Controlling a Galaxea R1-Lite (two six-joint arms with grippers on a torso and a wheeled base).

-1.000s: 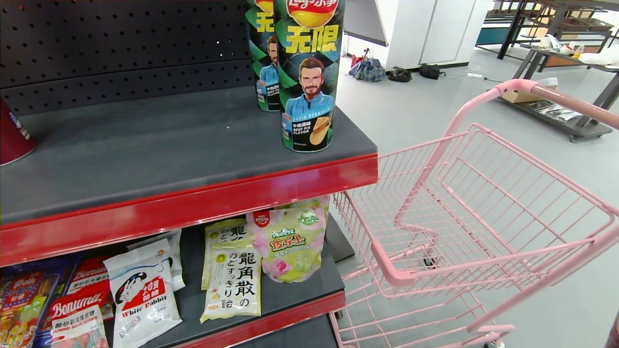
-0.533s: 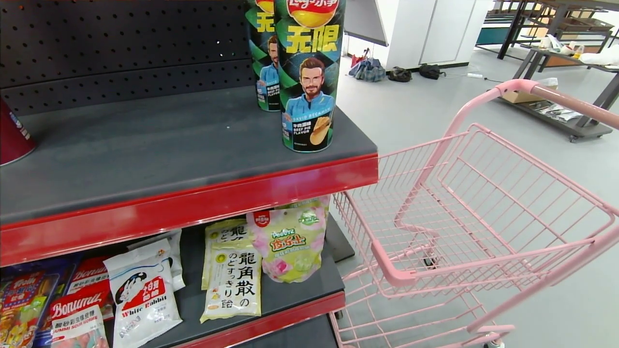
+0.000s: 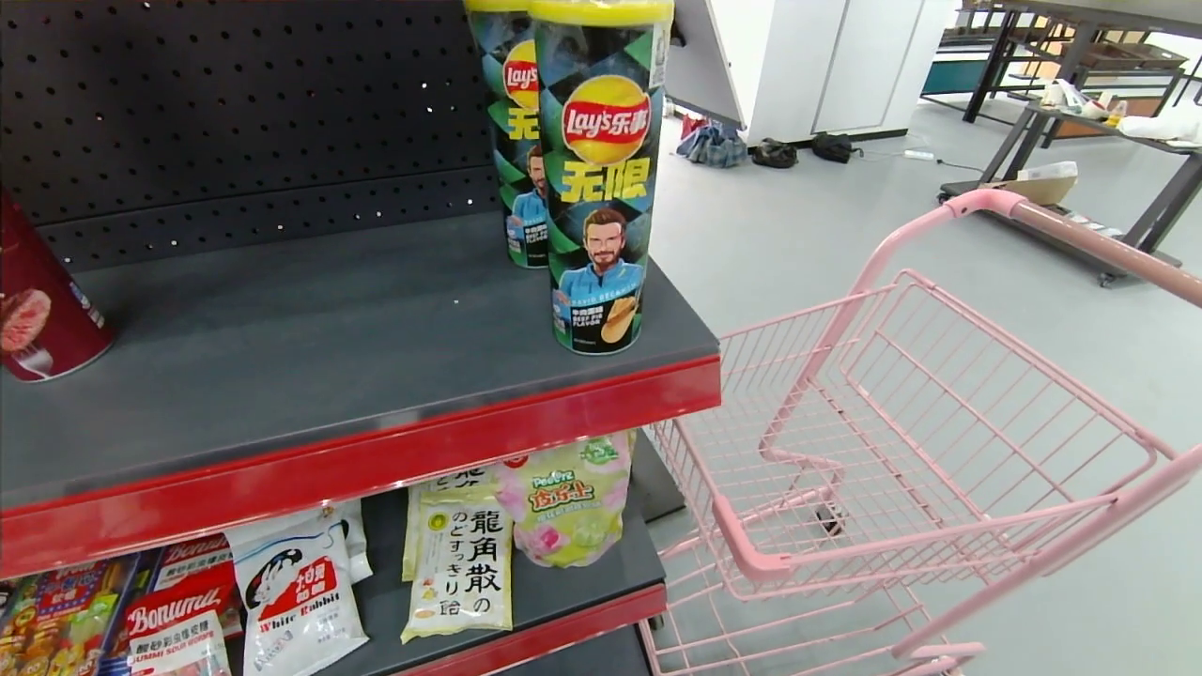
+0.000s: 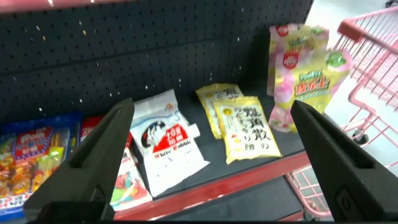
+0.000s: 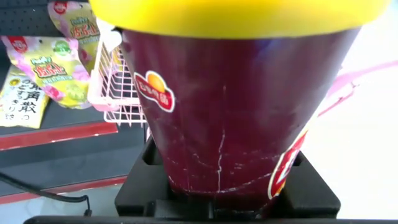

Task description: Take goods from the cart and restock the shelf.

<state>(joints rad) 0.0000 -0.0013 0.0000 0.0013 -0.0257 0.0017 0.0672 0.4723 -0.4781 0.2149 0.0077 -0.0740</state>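
Right end effector (image 5: 227, 190) grips a dark red, yellow-lidded canister (image 5: 236, 112) bearing a round logo near the pink cart (image 3: 751, 554); left end effector (image 4: 211, 155) gapes wide before snack bags (image 4: 168, 140) on the lower shelf (image 4: 236, 183).

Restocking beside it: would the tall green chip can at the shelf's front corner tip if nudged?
Probably: the green chip can is tall on a small base, so a high nudge may topple it. Standing near the shelf edge, it could fall off.

Bright, even light is cast; the can (image 5: 230, 124) in the right claw (image 5: 227, 193) is blurred, the shelf (image 4: 236, 186) beyond the left claw (image 4: 211, 155) shaded.
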